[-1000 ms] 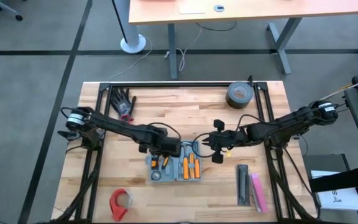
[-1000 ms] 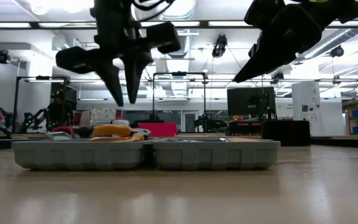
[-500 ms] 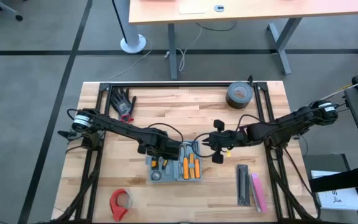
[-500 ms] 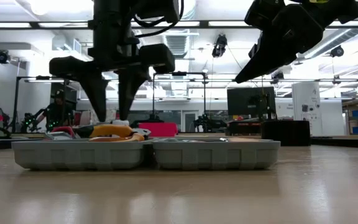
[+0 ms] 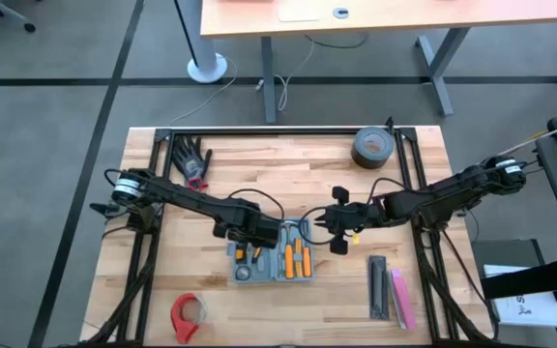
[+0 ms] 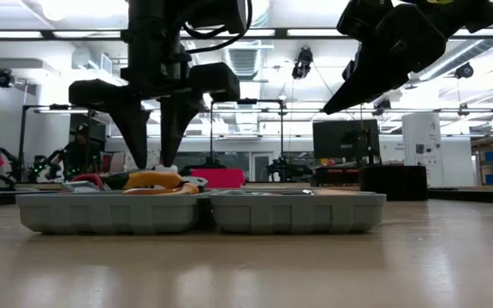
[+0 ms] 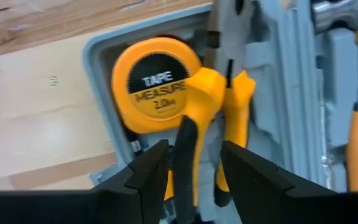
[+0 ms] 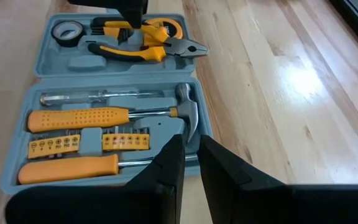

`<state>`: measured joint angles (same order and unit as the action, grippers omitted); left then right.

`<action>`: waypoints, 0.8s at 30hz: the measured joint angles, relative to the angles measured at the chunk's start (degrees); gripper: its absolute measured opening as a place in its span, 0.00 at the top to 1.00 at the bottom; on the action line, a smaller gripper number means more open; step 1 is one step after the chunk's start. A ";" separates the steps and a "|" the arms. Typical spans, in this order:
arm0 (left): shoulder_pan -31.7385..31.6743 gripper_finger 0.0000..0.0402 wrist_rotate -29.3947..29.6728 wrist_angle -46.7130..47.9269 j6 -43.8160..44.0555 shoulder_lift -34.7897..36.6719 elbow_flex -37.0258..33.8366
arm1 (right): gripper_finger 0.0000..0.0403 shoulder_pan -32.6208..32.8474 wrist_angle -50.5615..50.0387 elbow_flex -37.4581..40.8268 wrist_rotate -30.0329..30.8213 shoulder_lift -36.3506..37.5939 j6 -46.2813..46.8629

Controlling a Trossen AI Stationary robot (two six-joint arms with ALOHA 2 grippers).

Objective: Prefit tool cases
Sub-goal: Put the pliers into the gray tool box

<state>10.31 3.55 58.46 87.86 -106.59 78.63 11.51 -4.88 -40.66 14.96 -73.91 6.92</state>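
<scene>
The open blue-grey plastic tool case (image 5: pixel 271 259) lies between red tape roll (image 5: pixel 188 314) and black bars (image 5: pixel 378 287). Left gripper (image 7: pixel 191 171), fingers parted, hovers just above yellow-handled pliers (image 7: pixel 213 118) beside the round yellow tape measure (image 7: pixel 151 84). Right gripper (image 8: pixel 190 163) hovers nearly closed, empty.

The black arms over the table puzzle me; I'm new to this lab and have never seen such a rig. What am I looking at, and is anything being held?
These are two robot arms at a wooden table, each ending in two fingers. One picture looks straight down, one looks level across the tabletop, and the other two come from cameras on the arms' wrists.

An open tool case lies in the middle, holding a hammer, screwdrivers, pliers and a tape measure. Around it lie a tape roll, a glove, a red tape dispenser and two bars.

The left gripper is just above the case, its fingers apart over the pliers' handles, not clamped. The right gripper hangs beside the case, shut and empty.
</scene>
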 joint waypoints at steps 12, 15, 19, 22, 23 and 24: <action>0.00 0.62 0.27 0.03 -2.22 0.01 -0.46 | 0.92 0.00 0.87 0.39 0.02 0.00 0.06; 0.00 0.62 0.88 0.11 -2.80 0.02 -1.22 | 0.92 0.00 0.89 0.39 0.00 0.00 0.09; 0.00 0.62 1.33 0.01 -4.04 0.05 -2.03 | 0.92 0.00 0.89 0.39 0.00 0.00 -0.02; 0.00 0.62 1.18 0.02 -4.39 0.07 -2.82 | 0.92 0.00 0.89 0.39 -0.02 0.00 0.04; 0.00 0.62 0.91 -0.23 -4.38 0.07 -2.84 | 0.92 0.00 0.88 0.39 -0.22 0.00 0.07; 0.00 0.62 0.81 -0.55 -4.50 0.07 -2.80 | 0.92 0.00 0.87 0.39 -0.31 0.00 0.07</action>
<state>10.31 4.36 57.91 83.35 -106.52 75.83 11.51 -4.01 -40.27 14.65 -73.91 6.98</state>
